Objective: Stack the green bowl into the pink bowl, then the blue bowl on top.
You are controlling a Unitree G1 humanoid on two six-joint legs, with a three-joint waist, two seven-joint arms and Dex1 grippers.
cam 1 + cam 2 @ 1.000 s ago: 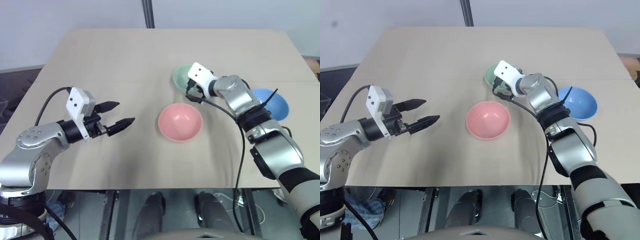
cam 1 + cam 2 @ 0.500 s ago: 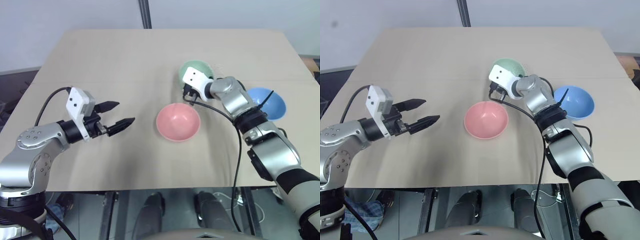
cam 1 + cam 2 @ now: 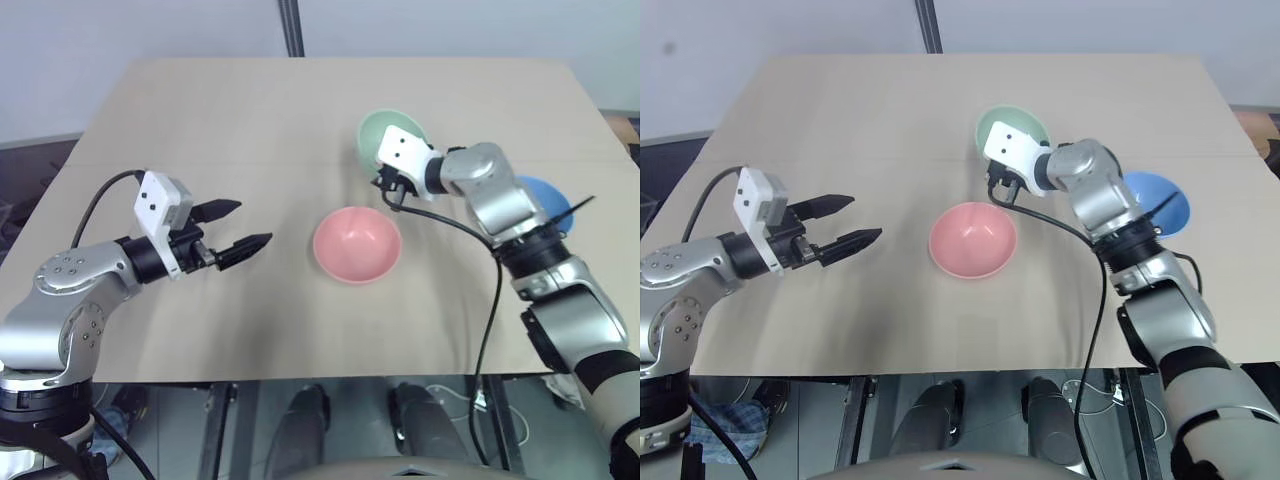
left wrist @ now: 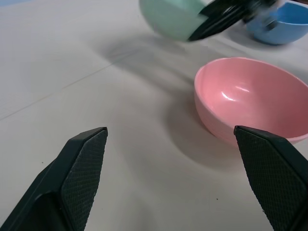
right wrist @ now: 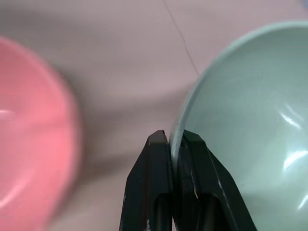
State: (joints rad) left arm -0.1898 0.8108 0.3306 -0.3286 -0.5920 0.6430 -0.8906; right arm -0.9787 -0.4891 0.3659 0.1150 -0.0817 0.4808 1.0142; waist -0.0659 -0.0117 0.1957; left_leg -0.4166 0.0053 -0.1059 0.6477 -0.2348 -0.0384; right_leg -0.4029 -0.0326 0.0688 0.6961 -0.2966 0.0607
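Your right end effector (image 5: 174, 139) has just pinched shut on the rim of the green bowl (image 3: 385, 135), one finger inside the wall and one outside. Compare a second ago: those fingers were spread at the bowl's edge with the bowl flat on the worktop (image 3: 250, 120). Now the bowl is tilted and raised, its shadow visible beneath it in your left wrist view, and it hangs just beyond the pink bowl (image 3: 357, 244), on the far side from you. That suggests the pick is done and the carry has begun; what remains of this step is to bring the green bowl over the pink one and let it settle inside.

The blue bowl (image 3: 1155, 200) sits untouched, to the right of the pink bowl and partly behind your right forearm. Your left end effector (image 3: 236, 228) hovers well to the left of the pink bowl, fingers spread wide and empty, unmoved.

The worktop is a plain beige board, bare apart from the bowls. Beyond its far edge rises a pale wall with a dark upright post (image 3: 292, 28).
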